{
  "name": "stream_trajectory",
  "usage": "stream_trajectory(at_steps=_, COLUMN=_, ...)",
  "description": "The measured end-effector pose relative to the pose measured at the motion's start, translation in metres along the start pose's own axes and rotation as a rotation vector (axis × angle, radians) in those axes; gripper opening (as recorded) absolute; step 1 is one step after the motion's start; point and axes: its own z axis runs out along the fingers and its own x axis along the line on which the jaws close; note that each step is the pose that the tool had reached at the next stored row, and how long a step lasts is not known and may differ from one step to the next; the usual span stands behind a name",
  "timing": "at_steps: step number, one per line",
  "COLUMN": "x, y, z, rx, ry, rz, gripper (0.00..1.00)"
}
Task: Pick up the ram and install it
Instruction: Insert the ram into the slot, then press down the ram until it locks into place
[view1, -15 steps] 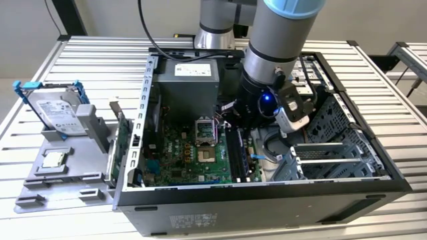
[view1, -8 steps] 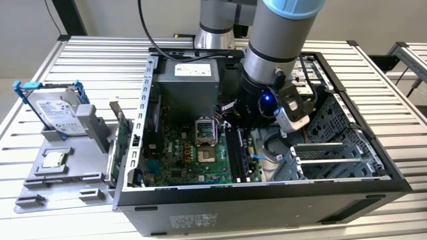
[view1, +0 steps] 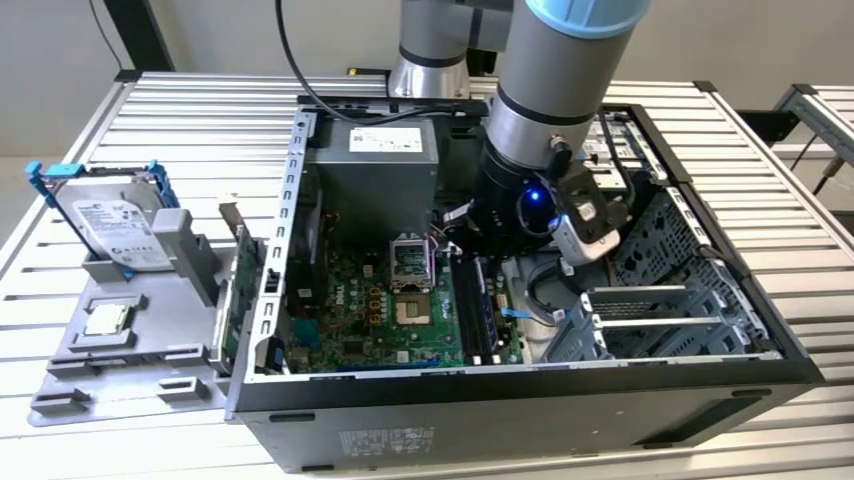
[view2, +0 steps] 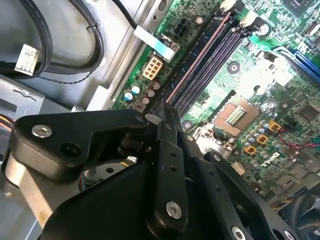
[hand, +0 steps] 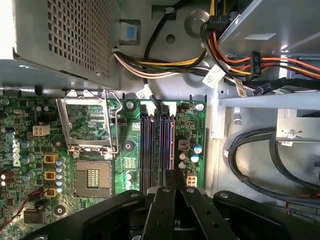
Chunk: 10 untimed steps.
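I see the open computer case (view1: 400, 420) with my arm reaching inside. Below my gripper (view2: 159, 117) lies the green motherboard (hand: 130, 165). Its fingers pinch the thin ram (view2: 200, 62), standing in the memory slots (hand: 156, 145).

exterior view high, angled down on open computer case (view1: 287, 200); both wrist views close above motherboard (hand: 130, 145)

Bright, even light; case interior shadowed; close foreground blurred.
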Motion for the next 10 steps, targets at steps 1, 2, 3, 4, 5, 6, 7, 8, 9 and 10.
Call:
stream_trajectory(at_steps=1, x=0.0, y=0.0, z=-0.0001, rx=0.0, ry=0.0, rz=-0.006, gripper=0.0)
stream_trajectory(at_steps=2, x=0.0, y=0.0, z=-0.0002, rx=0.0002, ry=0.0, rz=-0.016, gripper=0.0)
stream_trajectory(at_steps=3, x=0.0, y=0.0, z=-0.0002, rx=0.0002, ry=0.0, rz=-0.031, gripper=0.0)
stream_trajectory(at_steps=4, x=0.0, y=0.0, z=-0.0002, rx=0.0003, ry=0.0, rz=-0.049, gripper=0.0)
stream_trajectory(at_steps=5, x=0.0, y=0.0, z=-0.0002, rx=0.0004, ry=0.0, rz=-0.067, gripper=0.0)
stream_trajectory(at_steps=6, x=0.0, y=0.0, z=-0.0002, rx=0.0005, ry=0.0001, rz=-0.085, gripper=0.0)
stream_trajectory(at_steps=7, x=0.0, y=0.0, z=-0.0002, rx=0.0007, ry=0.0001, rz=-0.103, gripper=0.0)
stream_trajectory(at_steps=8, x=0.0, y=0.0, z=-0.0002, rx=0.0007, ry=0.0, rz=-0.123, gripper=0.0)
stream_trajectory(at_steps=9, x=0.0, y=0.0, z=-0.0002, rx=0.0007, ry=0.0, rz=-0.139, gripper=0.0)
stream_trajectory(at_steps=10, x=0.0, y=0.0, z=-0.0002, rx=0.001, ry=0.0, rz=-0.157, gripper=0.0)
